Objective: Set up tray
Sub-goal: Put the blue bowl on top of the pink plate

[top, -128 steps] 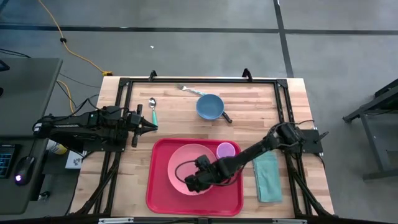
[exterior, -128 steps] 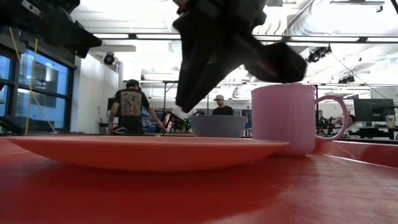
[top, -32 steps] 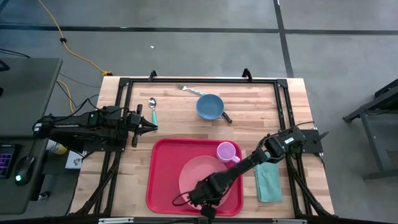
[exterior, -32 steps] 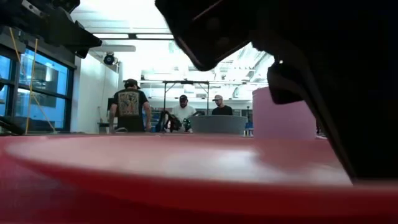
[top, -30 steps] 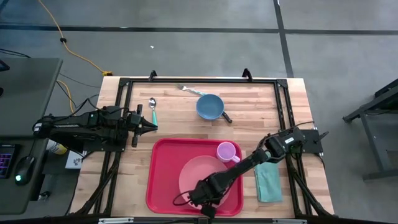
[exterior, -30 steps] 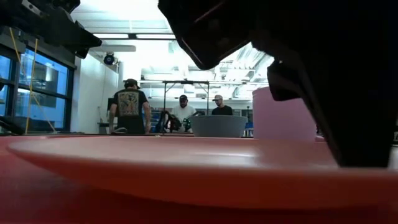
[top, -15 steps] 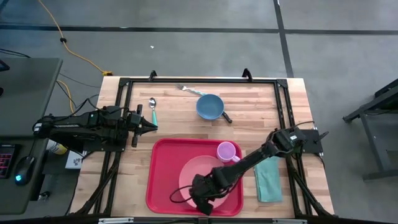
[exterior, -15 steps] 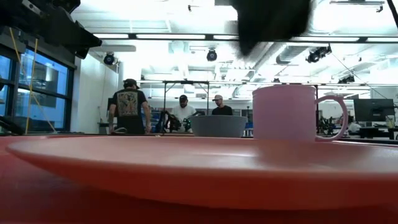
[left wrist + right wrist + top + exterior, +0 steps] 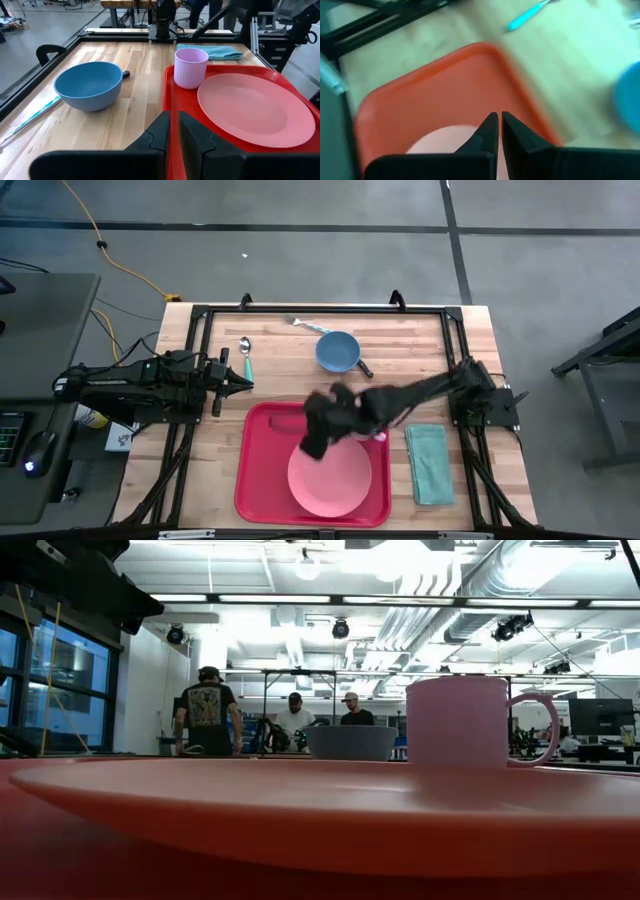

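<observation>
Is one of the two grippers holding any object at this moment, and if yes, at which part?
Nothing is held. The right gripper is shut and empty above the tray. The left gripper waits empty beside the tray, nearly closed.

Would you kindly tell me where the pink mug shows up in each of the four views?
High view: the pink mug is mostly hidden under the right arm, at the tray's far right corner.
Low view: right of centre, handle pointing right.
Left wrist view: upper centre.
Right wrist view: not in it.
Shared landmark: the pink plate, right beside the mug.
</observation>
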Controlling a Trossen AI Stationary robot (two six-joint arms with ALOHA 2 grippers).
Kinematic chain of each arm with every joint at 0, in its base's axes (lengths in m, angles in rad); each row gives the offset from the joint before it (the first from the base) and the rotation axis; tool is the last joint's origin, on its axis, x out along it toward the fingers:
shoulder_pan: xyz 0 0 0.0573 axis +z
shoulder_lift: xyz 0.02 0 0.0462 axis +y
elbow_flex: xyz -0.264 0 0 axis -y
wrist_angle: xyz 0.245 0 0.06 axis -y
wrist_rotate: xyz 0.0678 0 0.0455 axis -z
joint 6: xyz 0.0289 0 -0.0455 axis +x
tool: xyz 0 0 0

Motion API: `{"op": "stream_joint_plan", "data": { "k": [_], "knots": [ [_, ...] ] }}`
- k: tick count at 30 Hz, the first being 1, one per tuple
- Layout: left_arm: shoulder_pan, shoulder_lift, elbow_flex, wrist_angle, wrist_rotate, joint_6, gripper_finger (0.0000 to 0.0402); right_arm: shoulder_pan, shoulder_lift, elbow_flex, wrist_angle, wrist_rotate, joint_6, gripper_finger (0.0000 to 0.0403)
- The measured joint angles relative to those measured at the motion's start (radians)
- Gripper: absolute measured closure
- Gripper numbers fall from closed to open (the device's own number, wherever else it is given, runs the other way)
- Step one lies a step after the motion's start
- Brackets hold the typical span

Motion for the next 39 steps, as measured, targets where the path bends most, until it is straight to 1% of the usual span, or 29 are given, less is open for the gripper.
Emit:
{"op": "stream_joint_plan", "data": {
  "k": [3,5,9,11,14,19,23,25,28,31,39],
  "knots": [
    [0.0,0.0,0.0,0.0,0.0,0.0,0.0334,-0.085,-0.031,0.0,-0.054,-0.013,-0.039,0.0403],
    [0.0,0.0,0.0,0.0,0.0,0.0,0.0334,-0.147,-0.038,0.0,-0.102,-0.039,-0.064,0.0403],
    [0.0,0.0,0.0,0.0,0.0,0.0,0.0334,-0.276,-0.037,0.0,-0.184,-0.145,-0.152,0.0403],
    [0.0,0.0,0.0,0.0,0.0,0.0,0.0334,-0.334,-0.035,0.0,-0.199,-0.197,-0.197,0.0403],
    [0.0,0.0,0.0,0.0,0.0,0.0,0.0334,-0.41,-0.034,0.0,-0.206,-0.245,-0.253,0.0403],
    [0.0,0.0,0.0,0.0,-0.004,0.0,0.0334,-0.49,-0.034,0.0,-0.202,-0.294,-0.362,0.0402],
    [0.0,0.0,0.0,0.0,-0.009,0.0,0.0334,-0.523,-0.014,0.0,-0.18,-0.328,-0.443,0.0402],
    [0.0,0.0,0.0,0.0,-0.011,0.0,0.0334,-0.536,-0.003,0.0,-0.172,-0.363,-0.474,0.0398],
    [0.0,0.0,0.0,0.0,-0.017,0.0,0.0334,-0.556,0.026,0.0,-0.162,-0.436,-0.501,0.0376],
    [0.0,0.0,0.0,0.0,-0.029,0.0,0.0334,-0.572,0.061,-0.001,-0.143,-0.485,-0.517,0.0338],
    [0.0,0.0,0.0,0.0,-0.034,0.0,0.0334,-0.598,0.149,0.0,-0.099,-0.515,-0.491,0.0213]
  ]
}}
